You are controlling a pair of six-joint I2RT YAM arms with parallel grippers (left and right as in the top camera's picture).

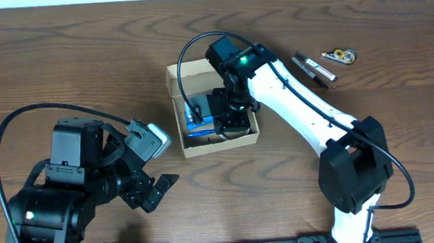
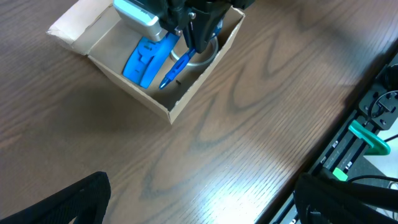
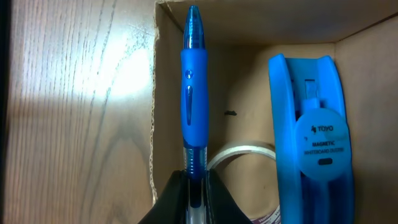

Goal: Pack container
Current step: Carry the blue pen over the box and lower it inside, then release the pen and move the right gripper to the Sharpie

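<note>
Container (image 1: 199, 80) – a plain tan cardboard box – stands open near the middle of the wooden table (image 1: 60, 63), with its flap lid folded back on the far side. The right gripper (image 3: 194, 186) is held above it. Its two fingers are closed tight on the clear rear part of a blue pen (image 3: 191, 93), and the pen points away from the wrist, close along one side wall of the box. From the left wrist camera the pen is tilted, tip down toward the box floor; I cannot tell if the tip touches.

Beside the pen inside the box lies a blue whiteboard eraser (image 3: 317, 143), and between the two a roll of tape (image 3: 239, 152) shows only partly.

The left gripper (image 1: 155, 193) hovers over bare table, near the front left corner of the box – its fingers are spread wide and hold nothing.

One dark pen and one white pen with a black cap lie on the table, right of the box and well apart from it.
</note>
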